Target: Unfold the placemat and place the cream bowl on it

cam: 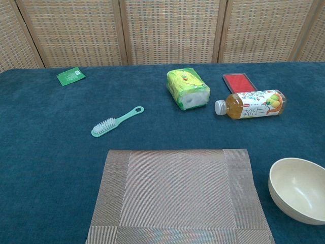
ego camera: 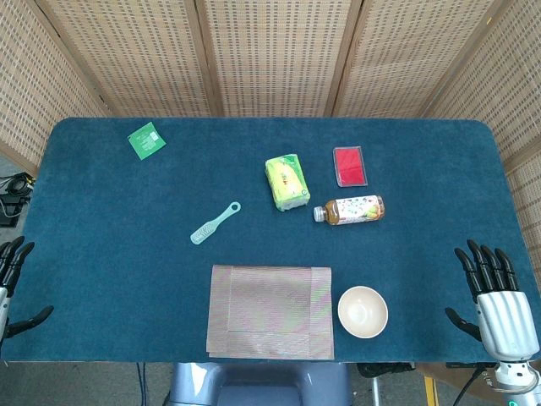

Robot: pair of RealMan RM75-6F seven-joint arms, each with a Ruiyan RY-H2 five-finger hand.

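Beside the cream bowl (ego camera: 363,311) (upright), the placemat (ego camera: 270,310) lies long-axis sideways

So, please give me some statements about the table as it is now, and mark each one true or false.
1. The bowl stands on the placemat. False: it stands on the cloth beside the mat, on the side of the right hand.
2. The bottle lies on its side. True.
3. The left hand holds the brush. False: it holds nothing; the brush lies alone, behind the mat.
4. The red case lies behind the bottle. True.
5. The right hand's fingers are apart and hold nothing. True.
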